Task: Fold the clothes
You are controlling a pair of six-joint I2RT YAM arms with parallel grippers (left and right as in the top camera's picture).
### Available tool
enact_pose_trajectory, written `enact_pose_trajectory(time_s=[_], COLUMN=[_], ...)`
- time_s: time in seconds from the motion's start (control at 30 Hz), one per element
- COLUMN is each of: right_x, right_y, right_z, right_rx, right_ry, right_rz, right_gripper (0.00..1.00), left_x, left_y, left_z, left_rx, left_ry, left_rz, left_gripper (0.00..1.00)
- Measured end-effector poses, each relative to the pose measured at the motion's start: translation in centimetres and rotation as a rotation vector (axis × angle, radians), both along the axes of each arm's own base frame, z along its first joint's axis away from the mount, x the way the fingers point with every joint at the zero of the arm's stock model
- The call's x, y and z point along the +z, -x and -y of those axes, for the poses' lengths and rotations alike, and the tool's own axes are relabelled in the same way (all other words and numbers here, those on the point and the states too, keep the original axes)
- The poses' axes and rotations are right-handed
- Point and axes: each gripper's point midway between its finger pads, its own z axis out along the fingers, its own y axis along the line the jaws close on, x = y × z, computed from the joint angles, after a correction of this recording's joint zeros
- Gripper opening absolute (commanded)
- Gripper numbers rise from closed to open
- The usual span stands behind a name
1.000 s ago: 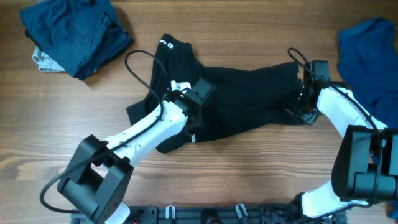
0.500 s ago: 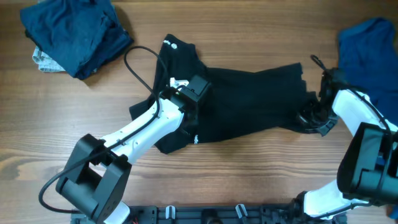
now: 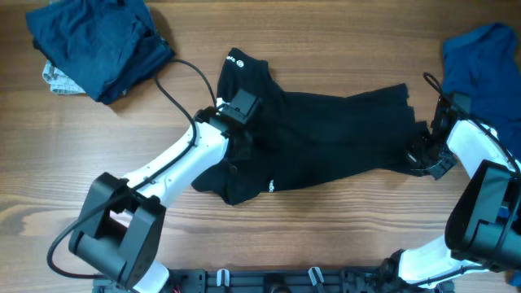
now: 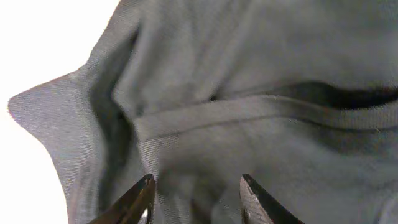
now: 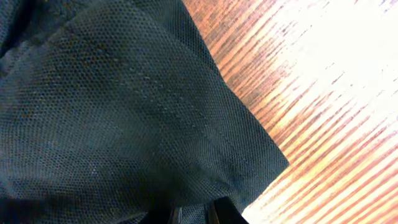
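Observation:
The black garment (image 3: 334,130) lies spread across the middle of the table, with a tiny white label (image 3: 271,185) near its lower edge. My left gripper (image 3: 242,110) sits on its upper left part. In the left wrist view its fingers (image 4: 197,186) are closing on a bunched fold of the grey-looking cloth (image 4: 249,137). My right gripper (image 3: 419,153) is letting go of the garment's right end. In the right wrist view its fingers (image 5: 198,214) are slightly open and opening at the black mesh fabric (image 5: 112,124). A dark navy pile (image 3: 98,45) lies at the back left. A royal blue garment (image 3: 480,73) lies at the back right.
A pale patterned cloth (image 3: 57,80) peeks from under the navy pile. Bare wooden tabletop (image 3: 342,220) lies in front of the black garment. The left arm's black cable (image 3: 175,89) loops over the table. The royal blue garment is close behind the right arm.
The right gripper has moved to the right and the black garment has slid right with it. Its right end is now pulled further out and its top left corner has shifted right.

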Motion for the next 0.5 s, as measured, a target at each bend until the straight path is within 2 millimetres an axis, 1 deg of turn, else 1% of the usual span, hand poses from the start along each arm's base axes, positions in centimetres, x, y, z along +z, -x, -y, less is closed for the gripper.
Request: enact_pose_trajectory(time_s=[0.1, 0.2, 0.23, 0.3, 0.33, 0.5], right_x=[0.0, 0.0, 0.0, 0.0, 0.0, 0.0], right_y=[0.0, -0.1, -0.2, -0.2, -0.3, -0.3], right_z=[-0.1, -0.2, -0.2, -0.3, -0.3, -0.4], right_rx=[0.010, 0.013, 0.014, 0.021, 0.024, 0.026], right_ry=[-0.006, -0.019, -0.023, -0.027, -0.029, -0.039], right_rz=[0.002, 0.009, 0.010, 0.012, 0.015, 0.019], right_gripper=[0.15, 0.15, 0.16, 0.17, 0.17, 0.17], left_x=[0.0, 0.1, 0.1, 0.0, 0.0, -0.1], left_y=[0.6, 1.9, 2.7, 3.9, 4.2, 4.5], left_z=[1.1, 2.9, 3.3, 3.6, 3.7, 3.9], left_rx=[-0.036, -0.095, -0.109, -0.120, -0.122, -0.116], left_ry=[0.018, 0.046, 0.059, 0.080, 0.088, 0.118], left_rz=[-0.011, -0.031, -0.057, -0.111, -0.127, -0.151], left_gripper=[0.44, 0.43, 0.43, 0.44, 0.44, 0.43])
